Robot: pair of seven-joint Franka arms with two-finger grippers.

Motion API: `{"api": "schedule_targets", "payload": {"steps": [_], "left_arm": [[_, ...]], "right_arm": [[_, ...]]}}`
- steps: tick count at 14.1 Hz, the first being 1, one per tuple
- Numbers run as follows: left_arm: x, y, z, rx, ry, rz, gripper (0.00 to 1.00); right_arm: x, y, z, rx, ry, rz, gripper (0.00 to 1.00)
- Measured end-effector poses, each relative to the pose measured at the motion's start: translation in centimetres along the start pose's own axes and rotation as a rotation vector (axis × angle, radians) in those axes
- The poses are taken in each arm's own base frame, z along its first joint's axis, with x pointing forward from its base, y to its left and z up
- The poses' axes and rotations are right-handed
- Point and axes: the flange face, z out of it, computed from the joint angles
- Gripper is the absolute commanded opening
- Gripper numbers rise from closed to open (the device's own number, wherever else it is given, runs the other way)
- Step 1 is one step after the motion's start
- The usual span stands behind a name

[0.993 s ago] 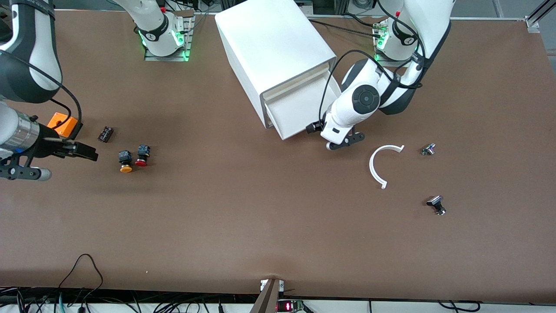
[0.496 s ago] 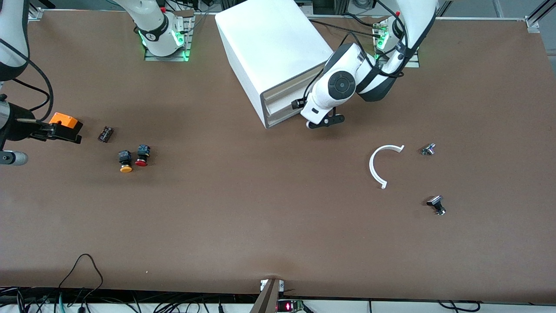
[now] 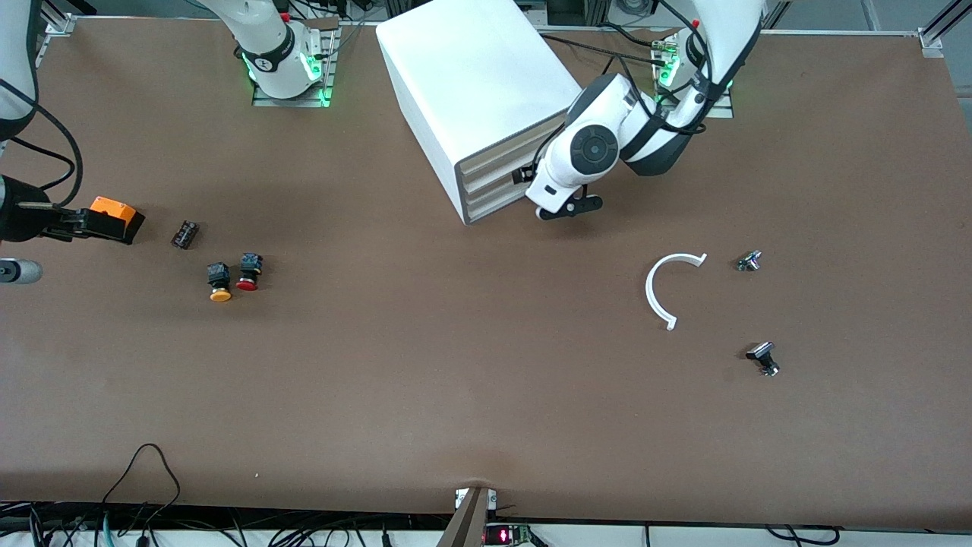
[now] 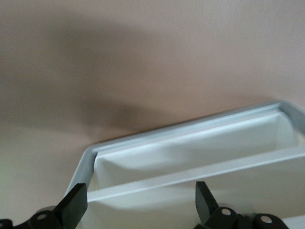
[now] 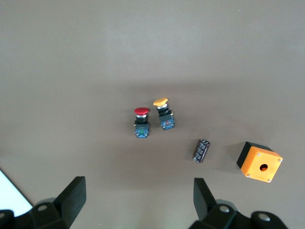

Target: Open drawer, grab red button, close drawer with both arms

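Brown matte worktop [image 3: 456, 380] spreads under both arms. At the right arm's end, the right tool [image 5: 138, 200] hangs with fingers spread and nothing held, above the small red-capped push button on a black body [image 3: 247, 272], which lies on the worktop beside a yellow-capped twin [image 3: 219, 282], near an orange box [image 3: 114, 215]. At the white box cabinet [image 3: 486, 99], the left tool [image 4: 138, 202], fingers spread, sits at the shallow white drawer [image 4: 200, 157] front (drawers look flush). Judging by this, the button remains ungrabbed.
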Motion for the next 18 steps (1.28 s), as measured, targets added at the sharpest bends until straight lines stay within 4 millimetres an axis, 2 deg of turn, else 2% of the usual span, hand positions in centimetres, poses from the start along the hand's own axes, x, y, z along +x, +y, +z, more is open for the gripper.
{"api": "schedule_targets", "payload": {"steps": [2,4,5,6,10,15,18], "left_arm": [[3.5,-2.0,-4.3,-0.071,0.055,-0.068,1.00],[7.7,-5.0,-10.5,-0.161,0.151,-0.153,1.00],[9.2,-6.6,-13.8,-0.204,0.203,-0.186,1.00],[9.8,-7.8,-16.6,-0.235,0.247,-0.207,1.00],[9.1,-12.3,-24.7,-0.266,0.410,-0.198,1.00],[6.1,-22.4,-34.0,-0.081,0.446,0.073,1.00],[5.5,-26.3,-37.7,0.011,0.458,0.186,1.00]], "right_arm": [[-0.1,-0.6,-0.3,-0.032,0.001,-0.013,1.00],[-0.5,-0.3,-1.3,-0.063,0.017,-0.014,1.00],[-0.9,-0.2,-2.0,-0.074,0.029,-0.014,1.00],[-1.1,-0.1,-2.6,-0.077,0.038,-0.014,1.00],[-1.9,-0.3,-3.4,-0.071,0.050,-0.018,1.00],[-6.3,1.4,-3.8,-0.033,0.092,-0.006,1.00],[-6.9,1.0,-3.8,-0.029,0.098,-0.001,1.00]]}}
